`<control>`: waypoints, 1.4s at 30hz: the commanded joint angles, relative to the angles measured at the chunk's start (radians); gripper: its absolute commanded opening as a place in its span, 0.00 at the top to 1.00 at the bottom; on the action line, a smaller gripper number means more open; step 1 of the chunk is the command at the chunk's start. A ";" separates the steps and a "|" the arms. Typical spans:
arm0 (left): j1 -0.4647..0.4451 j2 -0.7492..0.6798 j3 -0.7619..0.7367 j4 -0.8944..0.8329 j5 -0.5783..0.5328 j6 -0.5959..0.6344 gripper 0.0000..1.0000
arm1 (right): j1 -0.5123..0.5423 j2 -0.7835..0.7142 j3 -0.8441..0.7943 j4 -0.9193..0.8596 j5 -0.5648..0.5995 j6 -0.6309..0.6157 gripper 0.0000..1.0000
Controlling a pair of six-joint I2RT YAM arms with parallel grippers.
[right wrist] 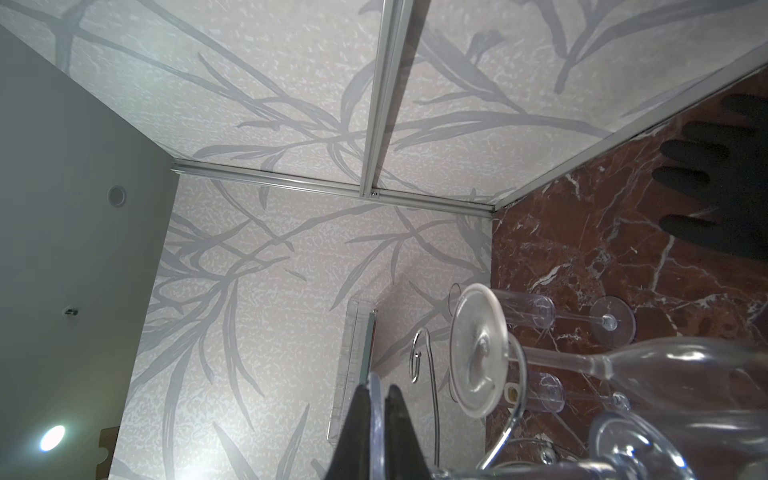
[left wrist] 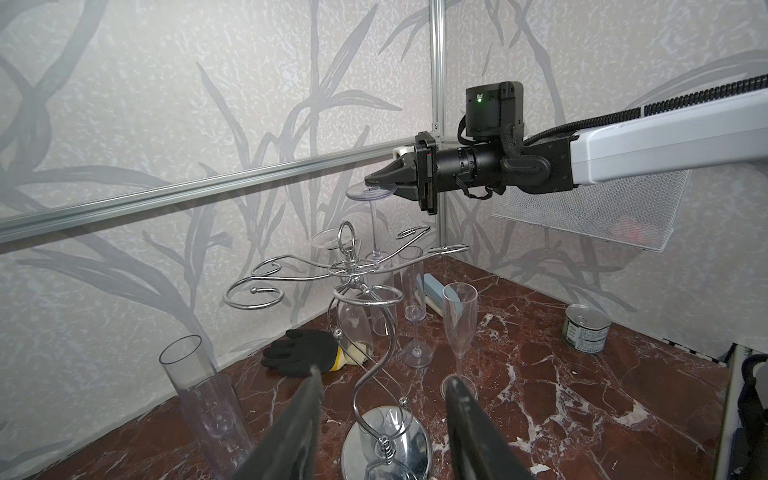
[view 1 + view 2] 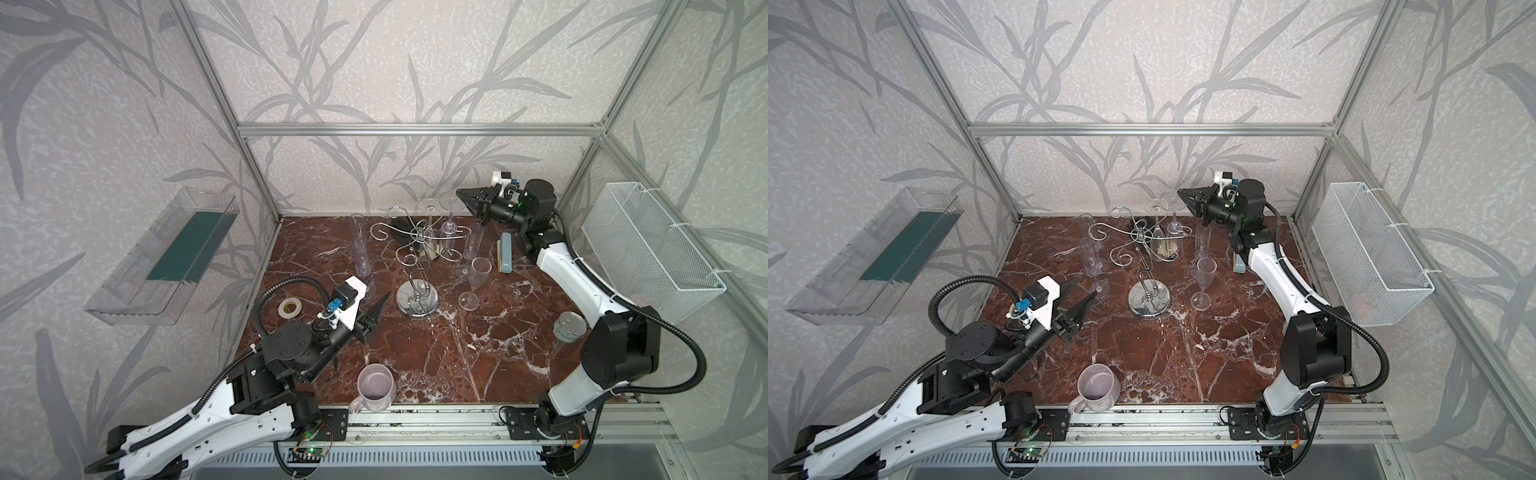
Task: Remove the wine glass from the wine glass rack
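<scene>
Left wrist view: side-on, the right gripper [image 2: 370, 181] reaches in level and pinches the foot rim of the wine glass [image 2: 365, 194]; a black glove [image 2: 303, 357] lies on the marble table [image 2: 582, 399] behind the wine glass rack [image 2: 365, 428], only a dark patch in both top views.
Right wrist view: a thin clear rim sits between the pressed-together fingers [image 1: 401, 424]; the foot of a second hanging glass [image 1: 478, 349] shows face-on just beside.
Top views: only these show the lilac mug [image 3: 376, 386] at the table's 6 o'clock edge and the tape roll [image 3: 290, 308] at 9 o'clock.
Glass look: clear, upside down, disc foot uppermost, thin stem running down to the bowl among the chrome arms; its foot stands higher than the second glass's.
Glass place: 1 o'clock from the rack's hub, toward the back wall.
Rack look: chrome wire, round mirror base at table centre, scroll-ended arms spread above.
Left arm: the left gripper [image 3: 1084, 291] hangs at 9 o'clock of the rack base, apart from it, jaws spread, holding nothing.
</scene>
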 commanded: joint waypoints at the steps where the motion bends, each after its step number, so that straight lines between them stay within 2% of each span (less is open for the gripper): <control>1: 0.001 -0.005 -0.007 -0.015 -0.015 0.000 0.50 | -0.012 0.004 0.075 -0.001 -0.024 -0.066 1.00; 6: 0.000 -0.005 -0.005 -0.016 -0.014 0.000 0.50 | -0.017 0.017 0.166 -0.085 -0.024 -0.209 1.00; 11: 0.000 -0.019 -0.007 -0.007 -0.018 -0.006 0.50 | -0.017 -0.026 0.214 -0.138 0.028 -0.411 1.00; 18: 0.001 -0.036 -0.009 0.056 -0.006 -0.033 0.49 | -0.004 -0.187 0.107 -0.058 0.129 -0.727 1.00; 22: 0.001 -0.023 0.006 0.084 0.007 -0.059 0.48 | 0.035 -0.293 0.043 -0.069 0.176 -0.979 1.00; 27: 0.003 0.002 0.038 0.125 0.027 -0.125 0.42 | 0.138 -0.400 -0.013 -0.146 0.207 -1.305 1.00; 30: 0.005 0.038 0.104 0.068 0.050 -0.162 0.40 | 0.221 -0.467 -0.068 -0.167 0.246 -1.499 1.00; 32: 0.009 0.071 0.161 0.013 0.086 -0.172 0.38 | 0.286 -0.508 -0.100 -0.200 0.313 -1.639 1.00; 35: 0.020 0.120 0.233 -0.048 0.148 -0.184 0.36 | 0.367 -0.560 -0.159 -0.208 0.352 -1.814 1.00; 42: 0.082 0.186 0.332 -0.089 0.291 -0.270 0.35 | 0.558 -0.643 -0.264 -0.246 0.490 -2.148 1.00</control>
